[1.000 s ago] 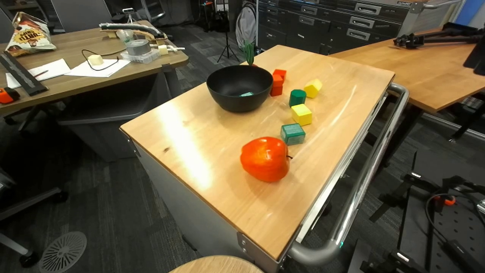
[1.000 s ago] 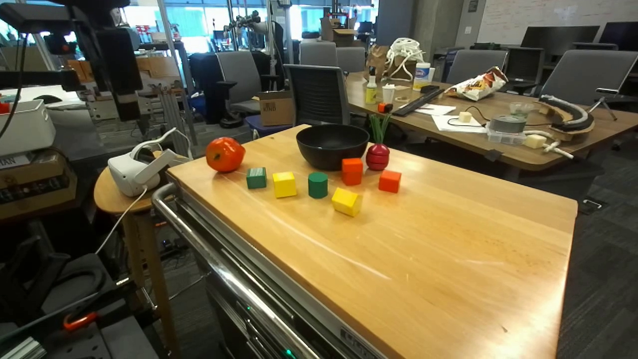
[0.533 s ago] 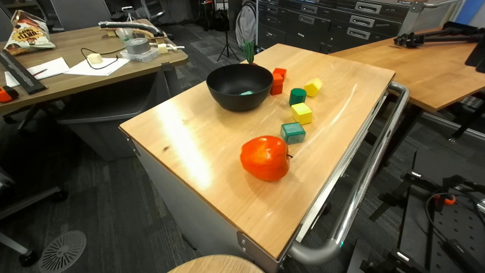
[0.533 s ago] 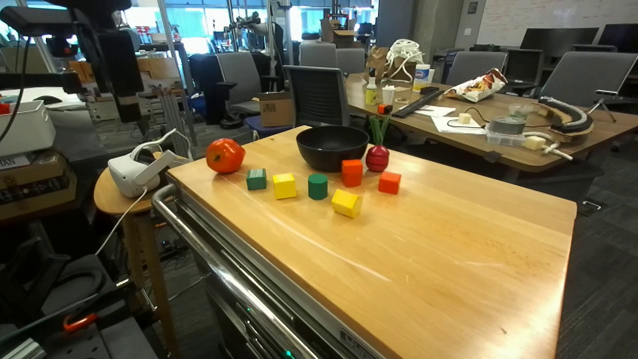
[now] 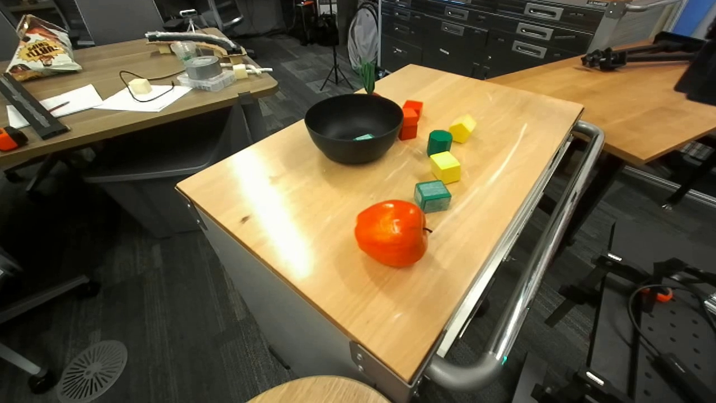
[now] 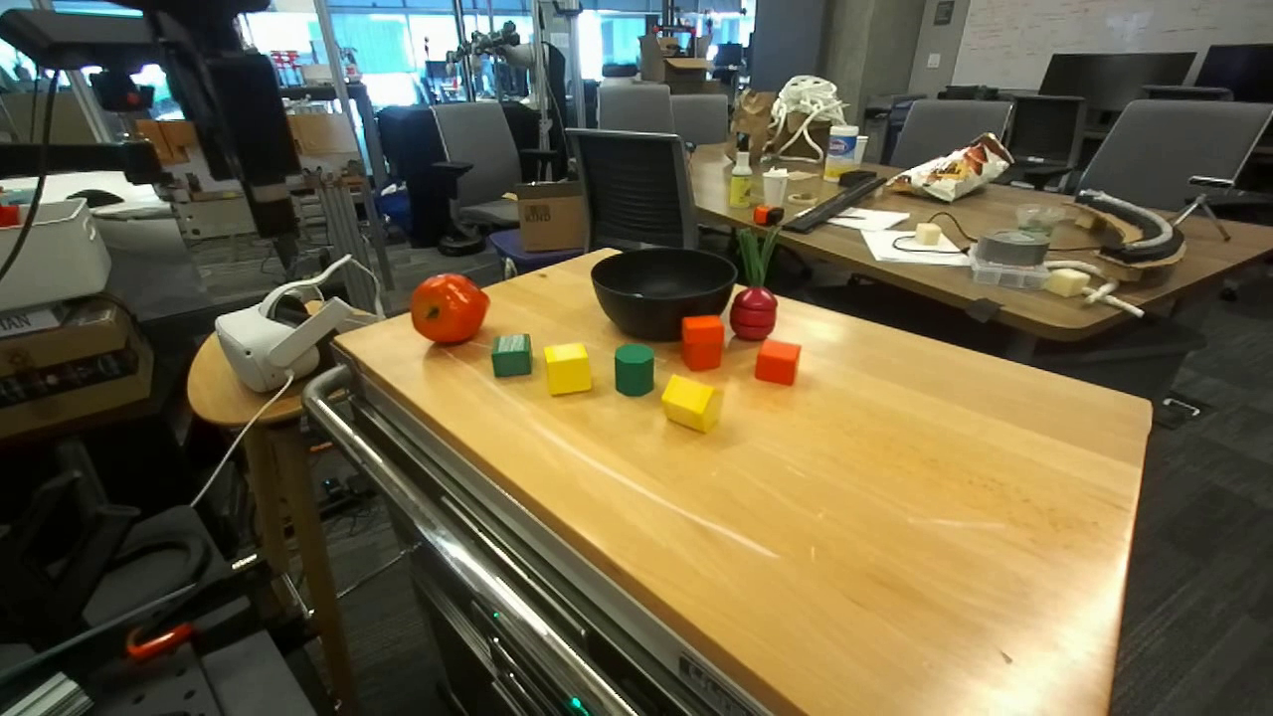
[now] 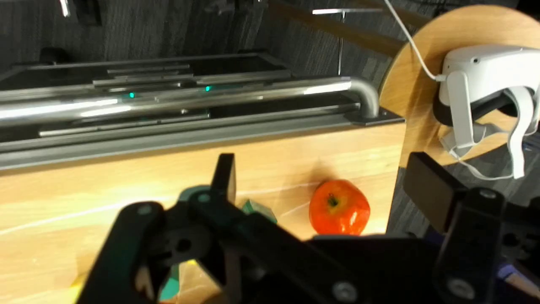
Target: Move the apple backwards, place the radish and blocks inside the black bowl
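The glossy orange-red apple (image 5: 391, 234) rests near one corner of the wooden cart top, in both exterior views. My gripper (image 7: 327, 183) is open above it, and in the wrist view the apple (image 7: 339, 207) appears between the spread fingers with nothing gripped. The black bowl (image 6: 658, 306) stands upright further along, with a teal piece (image 5: 364, 137) visible inside. Beside the bowl is the red radish (image 6: 753, 314) with green leaves. Spread over the wood are a teal block (image 5: 432, 197), a yellow cube (image 6: 568, 369), a green block (image 6: 635, 369), a yellow block (image 6: 693, 403) and red-orange blocks (image 6: 702, 342).
A metal handle rail (image 5: 537, 268) runs along one side of the cart. Close to the apple's corner, a round stool (image 7: 422, 84) carries a white headset (image 6: 264, 348). A cluttered table (image 6: 995, 268) stands behind the cart.
In an exterior view the arm at the upper left has shifted slightly right, towards the cart. The apple, bowl, radish and blocks have stayed in place.
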